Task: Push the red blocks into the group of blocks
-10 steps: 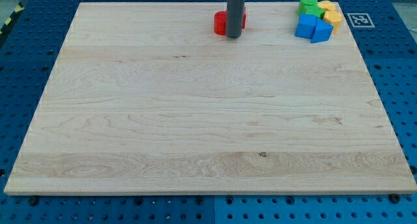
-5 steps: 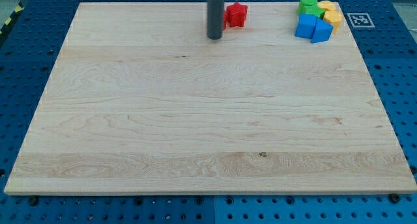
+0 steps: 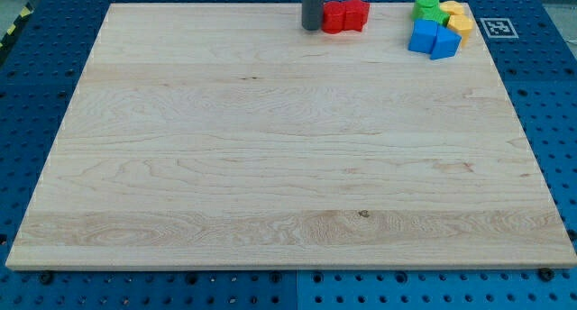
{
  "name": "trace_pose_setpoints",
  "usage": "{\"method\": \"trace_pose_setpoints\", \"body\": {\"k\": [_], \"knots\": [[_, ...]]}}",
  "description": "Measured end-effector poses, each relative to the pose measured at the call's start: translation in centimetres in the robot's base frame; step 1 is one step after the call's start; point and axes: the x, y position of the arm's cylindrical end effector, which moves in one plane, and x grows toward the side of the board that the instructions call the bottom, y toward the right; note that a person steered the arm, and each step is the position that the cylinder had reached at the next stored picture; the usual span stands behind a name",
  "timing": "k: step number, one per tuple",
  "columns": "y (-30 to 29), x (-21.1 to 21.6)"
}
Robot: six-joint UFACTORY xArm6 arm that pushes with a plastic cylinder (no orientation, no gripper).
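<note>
Two red blocks lie side by side near the view's top edge: a round red block and a red star-shaped block touching its right side. My tip stands right against the left side of the round red block. The group sits at the view's top right: two green blocks, two yellow blocks and two blue blocks, packed together. A gap of bare board separates the red star from the group.
The wooden board rests on a blue pegboard table. A black-and-white marker tag lies just off the board's top right corner, beside the group.
My tip moved left around the red blocks, then right against their left side. Both red blocks slid to the right, toward the group.
</note>
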Motion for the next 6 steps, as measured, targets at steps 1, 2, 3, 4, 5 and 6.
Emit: {"method": "trace_pose_setpoints", "body": {"k": [1, 2, 3, 4, 5, 6], "knots": [[0.2, -0.1], [-0.3, -0.5], [-0.9, -1.7], [-0.9, -1.7], [-0.4, -1.7], [1.1, -1.7]]}}
